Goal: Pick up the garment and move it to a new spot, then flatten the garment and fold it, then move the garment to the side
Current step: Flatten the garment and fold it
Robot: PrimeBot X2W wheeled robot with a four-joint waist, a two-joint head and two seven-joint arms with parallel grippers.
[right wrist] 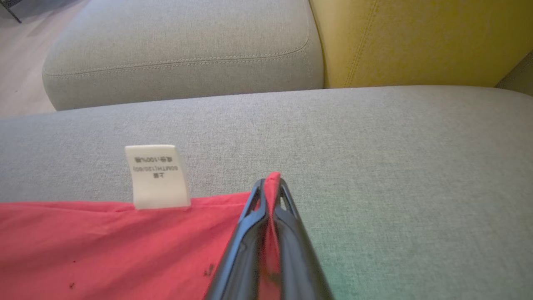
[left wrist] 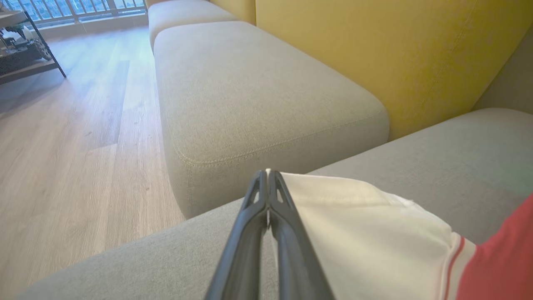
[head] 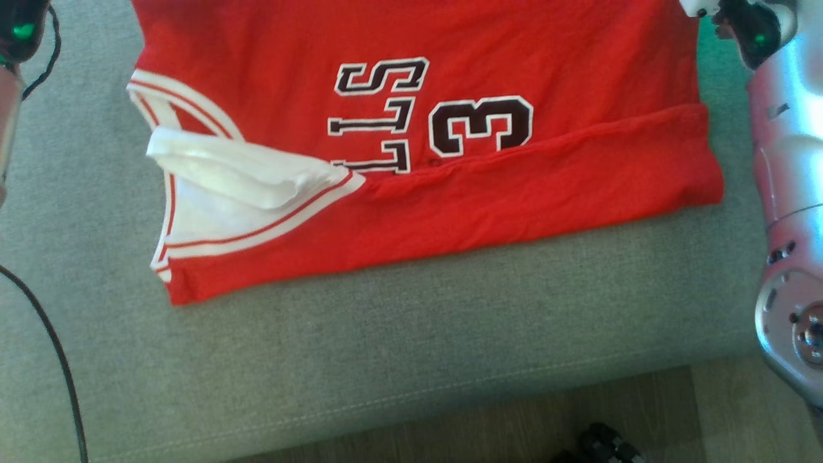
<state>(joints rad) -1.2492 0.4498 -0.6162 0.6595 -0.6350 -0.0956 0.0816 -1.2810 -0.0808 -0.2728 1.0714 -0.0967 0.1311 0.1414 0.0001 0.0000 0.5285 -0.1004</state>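
The garment (head: 450, 193) is a red jersey with white trim and dark lettering. It lies spread on the grey sofa cushion (head: 386, 334), its near edge folded over and a white flap (head: 238, 170) turned up at the left. In the left wrist view my left gripper (left wrist: 267, 171) is shut on the white edge of the garment (left wrist: 366, 233). Red cloth runs up between the shut fingers of my right gripper (right wrist: 270, 179), which pinches the garment (right wrist: 104, 246) at its hem beside a white care label (right wrist: 157, 176). My right forearm (head: 791, 193) stands at the jersey's right.
A second grey cushion (left wrist: 258, 91) adjoins this one, with a yellow backrest (left wrist: 395, 54) behind. Wooden floor (left wrist: 75, 137) and a dark shelf (left wrist: 21, 54) lie beyond. A black cable (head: 51, 334) crosses the cushion's left side. A dark object (head: 604, 444) sits on the floor below the front edge.
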